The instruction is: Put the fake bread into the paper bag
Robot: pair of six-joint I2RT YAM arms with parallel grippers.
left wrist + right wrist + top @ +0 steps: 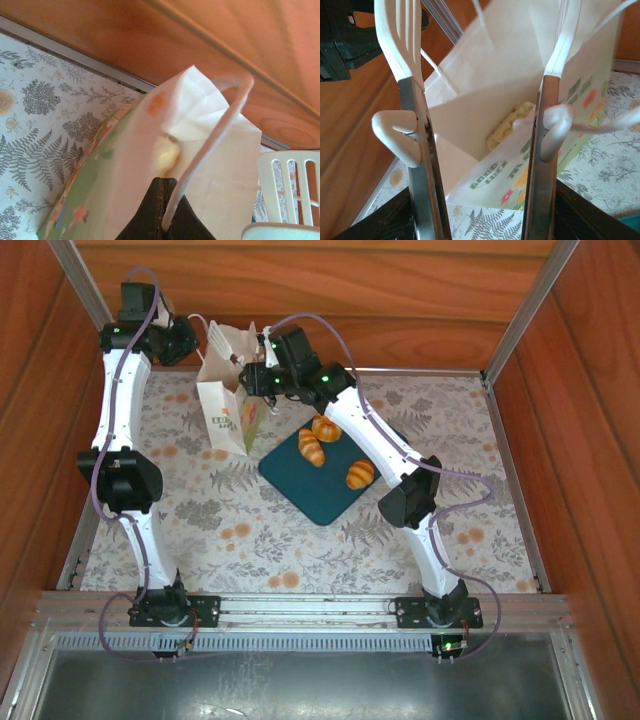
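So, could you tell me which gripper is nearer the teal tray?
Right. The right gripper, holding tongs over the paper bag, is just beyond the teal tray; the left gripper sits farther, across the bag.

Warm wooden walls (300, 290) enclose a table (505, 540) covered in pale fern-and-flower cloth (250, 530), edged by aluminium rails (300, 605).

A small white paper gift bag (228, 410) stands at the far left of the floral-patterned table (250, 540), just left of a dark teal rounded tray (320, 492). Three glossy golden toy pastries (311, 448) lie on the tray's far half. Another pastry (507, 127) lies inside the bag, below the metal tongs (417, 150).
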